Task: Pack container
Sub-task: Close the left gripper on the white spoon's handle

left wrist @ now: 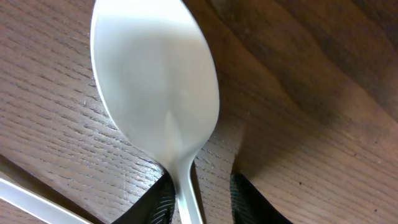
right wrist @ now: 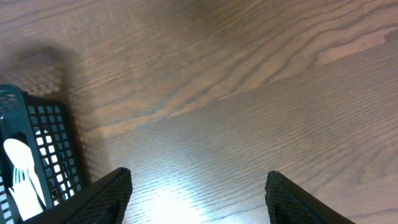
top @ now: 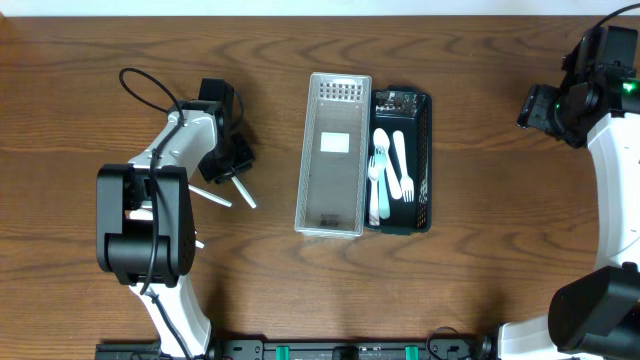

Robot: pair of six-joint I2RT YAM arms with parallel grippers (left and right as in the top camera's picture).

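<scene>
Left gripper (left wrist: pixel 200 190) first: it sits well to the left of the basket (top: pixel 428 160), jaws drawn almost together with the neck of a white spoon (left wrist: pixel 155 81) between them. The handle lies against one of the fingers (left wrist: pixel 163 198), but a sliver of wood shows on the other side, so from where I stand the spoon isn't gripped yet. The bowl juts out past the tips. Just beside it, also left of the basket, a loose utensil (top: pixel 211 195) lies on the table (top: pixel 480 250). Next comes a clear bin (top: pixel 333 155), set right against the basket's left wall. The basket itself already holds white cutlery (top: pixel 400 165) laid lengthwise, so I take it to be the container being packed, with the spoon next in line. Well to the right of the basket, the right gripper (right wrist: pixel 199 186) hangs over bare wood, spread wide and holding nothing. My worry is the coming grip. Pinched at the neck with all the weight out front, the spoon could swivel or slide free on the way over. It also has to cross the clear bin to reach the basket. Carried low, the bowl could clip that rim, and let go early, it would land in the wrong box. A careless lift could also knock the loose utensil.
</scene>
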